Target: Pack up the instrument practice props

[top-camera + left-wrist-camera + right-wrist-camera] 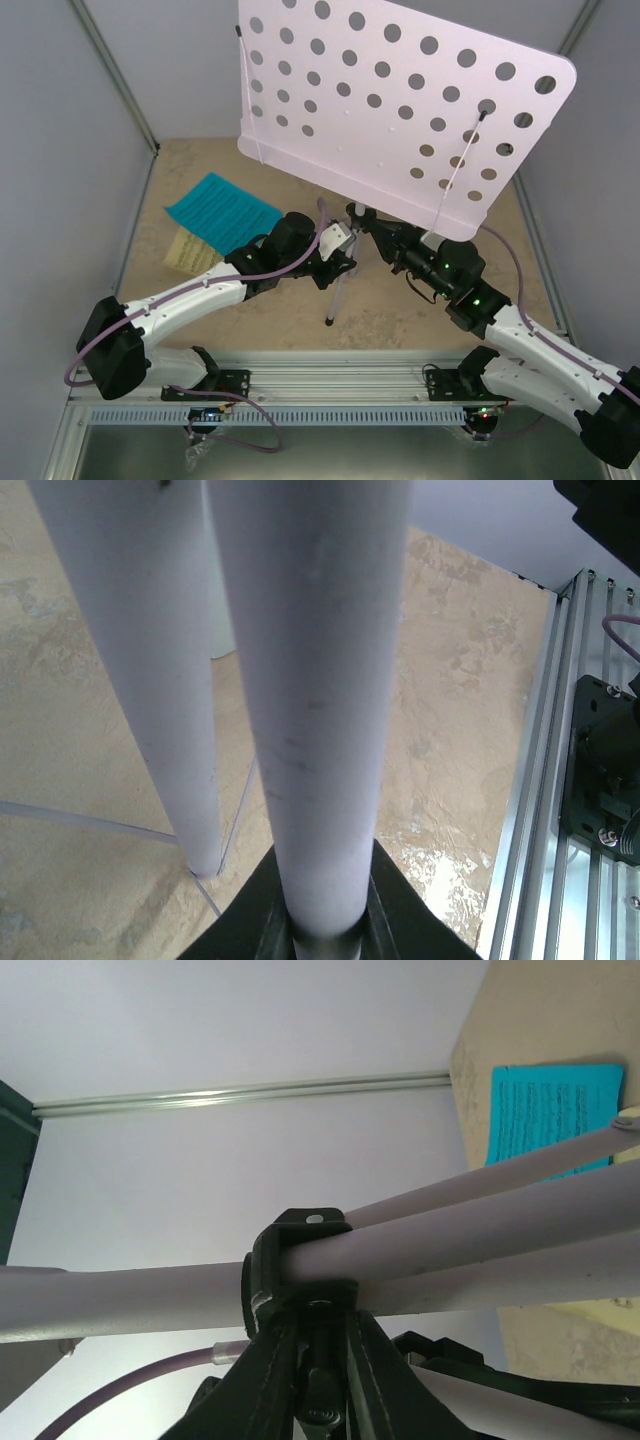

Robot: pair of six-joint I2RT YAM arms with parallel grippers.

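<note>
The white perforated music stand rises over the middle of the table, with a thin tripod leg reaching down to the mat. My left gripper is shut on a white tube of the stand; a second leg runs beside it. My right gripper is shut on the stand's black collar, where the tubes meet. The cyan sheet lies flat at the left and partly covers the yellow sheet. The cyan sheet also shows in the right wrist view. The grey metronome is out of view.
Pale walls enclose the tan mat on three sides. An aluminium rail runs along the near edge, holding both arm bases. The stand's desk hides much of the back of the table.
</note>
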